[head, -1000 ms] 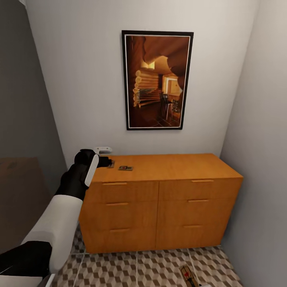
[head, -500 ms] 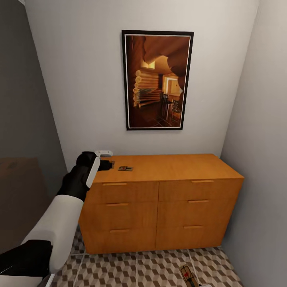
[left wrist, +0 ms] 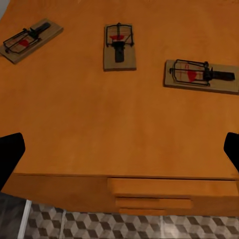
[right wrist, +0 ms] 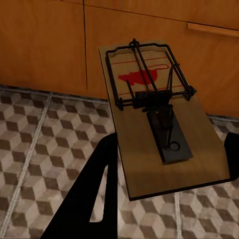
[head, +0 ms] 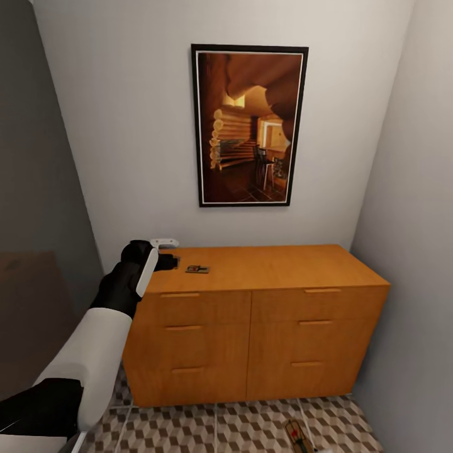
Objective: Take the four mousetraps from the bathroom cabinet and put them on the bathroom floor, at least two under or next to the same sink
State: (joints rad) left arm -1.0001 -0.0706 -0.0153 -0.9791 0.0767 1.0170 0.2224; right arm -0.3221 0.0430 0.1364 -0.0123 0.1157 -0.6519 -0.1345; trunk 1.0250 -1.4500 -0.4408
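So the left arm (head: 94, 340) reaches up from 7 o'clock in the head view, and the left gripper (head: 165, 259) sits right at the back-left corner of the cabinet (head: 258, 327) top, around 9 o'clock of the frame's middle. In the left wrist view its fingertips (left wrist: 10, 152) show as two dark tips at opposite edges of the picture, so the jaws are spread wide with nothing between them, just bare orange wood underneath.

Three traps lie flat on the cabinet top ahead of that gripper: the first trap (left wrist: 31, 40), the middle trap (left wrist: 119, 47) and the third trap (left wrist: 201, 76). They're well apart from each other and none of them touches the fingers. From the head view I can really only make out one of them (head: 197, 269), just beside the gripper at its 3 o'clock; another dark bit right by the fingers is too small to call.

Above the cabinet there's a framed picture (head: 249, 124) on the wall at 12 o'clock.

Over on the right, the right gripper (right wrist: 169, 164) is clamped on the fourth trap (right wrist: 154, 119), low over the cube-pattern floor (right wrist: 45, 144) in front of the cabinet drawers. One dark finger (right wrist: 94, 189) sits against the board's edge, the other barely peeks in at the far edge. In the head view that trap (head: 296, 434) shows at about 5 o'clock, near the bottom edge.
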